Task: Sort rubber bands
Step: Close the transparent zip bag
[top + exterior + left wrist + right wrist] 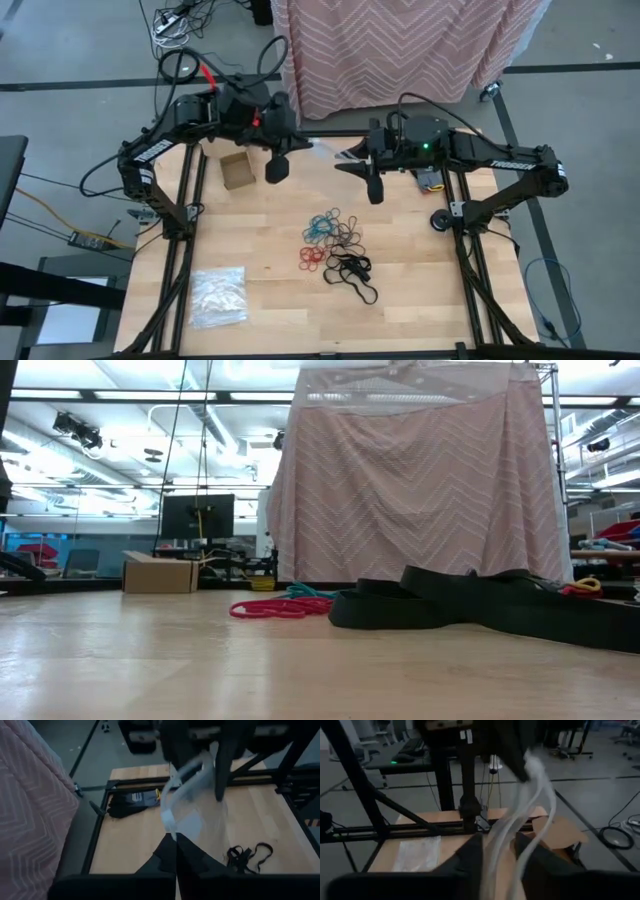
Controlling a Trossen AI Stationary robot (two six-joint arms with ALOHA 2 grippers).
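Observation:
The rubber bands lie in a loose heap on the middle of the wooden table: teal, red, tan and black loops, seen in the low view as red and black ones. Above the table's far part a clear plastic bag hangs between both grippers. My left gripper is shut on it. My right gripper faces it, open, its fingers standing on either side of the bag. My left gripper pinches an edge of the clear bag between its two shut fingers, coming from the table's left and slanting downward. The bag is lifted clear of the table and reaches toward the right gripper. My right gripper has the bag between its open fingers; whether they touch it I cannot tell.
A small open cardboard box stands at the far left of the table. A pile of clear plastic bags lies at the near left. A pink patterned cloth hangs beyond the far edge.

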